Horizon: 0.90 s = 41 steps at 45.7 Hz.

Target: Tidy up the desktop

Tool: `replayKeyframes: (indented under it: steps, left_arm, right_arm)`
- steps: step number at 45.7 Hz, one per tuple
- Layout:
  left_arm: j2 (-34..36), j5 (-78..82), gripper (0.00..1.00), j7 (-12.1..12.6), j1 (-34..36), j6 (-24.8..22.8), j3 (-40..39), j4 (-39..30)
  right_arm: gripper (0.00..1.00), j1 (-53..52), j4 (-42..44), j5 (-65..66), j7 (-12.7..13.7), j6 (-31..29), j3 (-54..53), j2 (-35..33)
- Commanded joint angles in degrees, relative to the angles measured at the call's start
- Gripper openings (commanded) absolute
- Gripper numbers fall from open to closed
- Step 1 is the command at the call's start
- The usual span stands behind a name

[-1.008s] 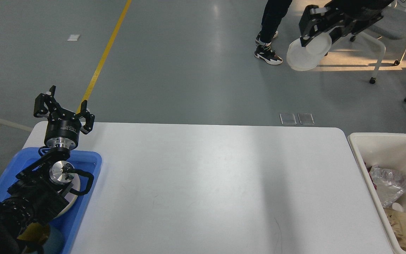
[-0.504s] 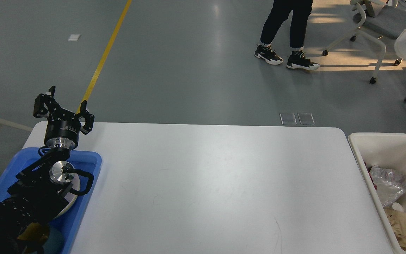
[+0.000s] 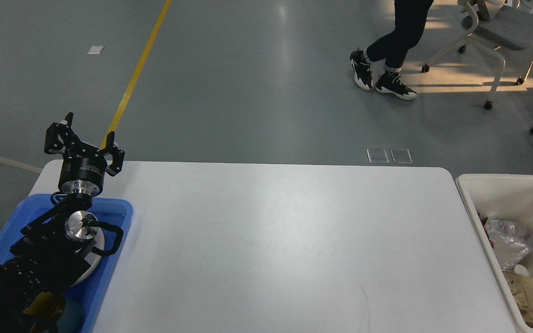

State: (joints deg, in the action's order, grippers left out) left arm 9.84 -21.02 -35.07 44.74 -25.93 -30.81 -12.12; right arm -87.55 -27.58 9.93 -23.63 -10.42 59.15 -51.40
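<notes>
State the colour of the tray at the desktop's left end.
Blue. The tray on the desktop shows in the head view, the only one.

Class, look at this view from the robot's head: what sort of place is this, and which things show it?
Probably a robotics lab or workshop hall: a grey floor with a yellow line, wheeled chairs nearby, and a white desktop set up with a blue tray and a waste bin.

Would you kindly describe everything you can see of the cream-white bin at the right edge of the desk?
The cream-white bin is rectangular, with a rounded corner, smooth plastic-looking walls and an open top. It stands upright just off the right end of the desktop, cut by the picture's right and bottom edges. Inside lie crumpled clear plastic and brown paper scraps. No gripper touches it.
</notes>
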Motion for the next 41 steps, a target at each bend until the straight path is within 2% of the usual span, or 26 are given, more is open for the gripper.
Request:
replayKeyframes:
  steps: [1, 14, 22, 36, 37, 39, 41]
  left_arm:
    - [0.0, 0.01, 0.96, 0.0, 0.0, 0.09, 0.05, -0.01]
    - [0.0, 0.01, 0.97, 0.0, 0.0, 0.0, 0.05, -0.01]
    - [0.0, 0.01, 0.96, 0.0, 0.0, 0.0, -0.03, -0.01]
    - [0.0, 0.01, 0.97, 0.0, 0.09, 0.0, 0.05, -0.01]
    - [0.0, 0.01, 0.96, 0.0, 0.0, 0.0, -0.03, 0.07]
    - [0.0, 0.01, 0.96, 0.0, 0.0, 0.0, -0.04, 0.07]
    - [0.0, 0.01, 0.96, 0.0, 0.0, 0.0, 0.05, -0.01]
  right_arm:
    - [0.0, 8.52, 1.74, 0.0, -0.1, 4.36, -7.55, -0.54]
    - [0.0, 24.87, 4.03, 0.0, -0.1, 9.63, -22.84, 0.34]
    - [0.0, 34.1, 4.29, 0.0, -0.19, 11.91, -31.36, 3.23]
    - [0.0, 43.95, 7.98, -2.19, -0.28, 13.15, -35.77, 7.28]
    - [0.03, 44.48, 8.16, -2.45, -0.28, 13.15, -35.77, 7.45]
    - [0.27, 45.27, 8.42, -2.89, -0.28, 13.15, -35.51, 7.63]
    - [0.44, 45.98, 8.51, -2.98, -0.28, 13.15, -35.42, 7.63]
